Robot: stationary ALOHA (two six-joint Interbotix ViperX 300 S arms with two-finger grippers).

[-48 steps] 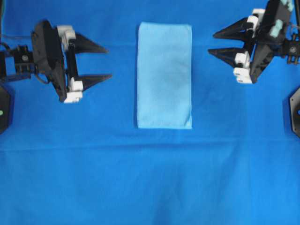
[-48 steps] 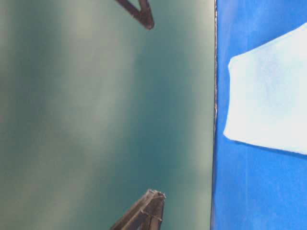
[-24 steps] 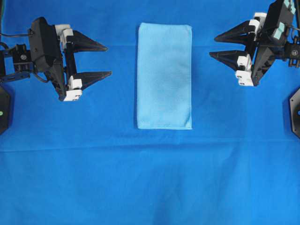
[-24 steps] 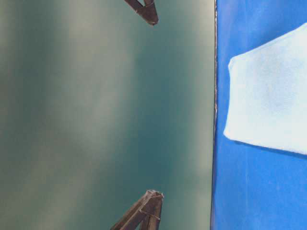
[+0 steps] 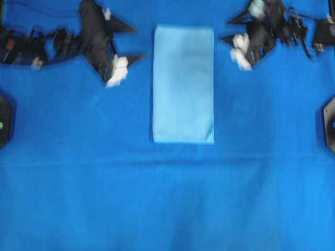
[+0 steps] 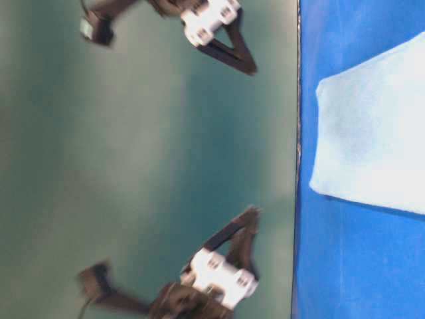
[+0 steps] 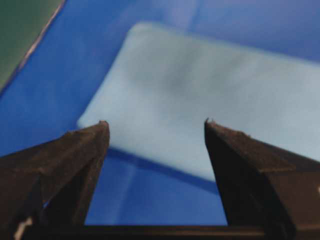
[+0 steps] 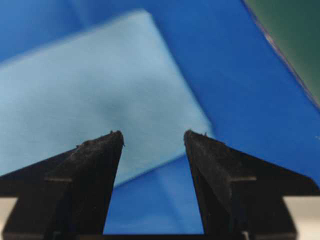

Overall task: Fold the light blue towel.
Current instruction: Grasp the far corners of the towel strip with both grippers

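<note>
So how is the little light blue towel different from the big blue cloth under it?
The light blue towel is pale sky blue; the big table cloth is deep royal blue. The towel is a small, narrow rectangle lying near the top middle, while the table cloth covers the whole surface and runs past the overhead picture's edges. The towel lies on top; the table cloth is underneath. Both are blue fabric lying flat.

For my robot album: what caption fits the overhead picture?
Two open grippers, left and right, flank the light blue towel.
</note>
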